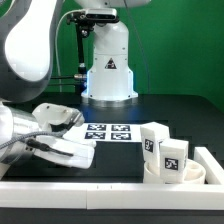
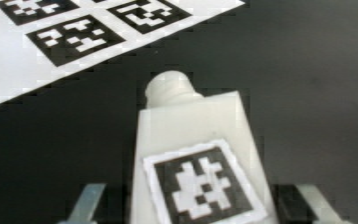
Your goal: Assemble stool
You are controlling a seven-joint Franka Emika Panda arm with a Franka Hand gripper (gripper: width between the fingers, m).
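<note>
A white stool leg [image 2: 194,130] with a black-and-white tag lies lengthwise between my fingers, its rounded end pointing toward the marker board [image 2: 87,40]. My gripper [image 2: 197,200] straddles it, with the dark finger pads up against the leg on each side. In the exterior view my gripper [image 1: 62,148] is low over the table at that view's left, and the hand largely covers the leg. The round seat [image 1: 178,180] sits at the exterior view's right, with two tagged legs [image 1: 155,140] [image 1: 172,158] standing in it.
The marker board [image 1: 110,132] lies flat mid-table, just beyond my gripper. Long white border rails run along the front [image 1: 100,188] and the exterior view's right side [image 1: 212,165]. The robot base [image 1: 108,70] stands at the back.
</note>
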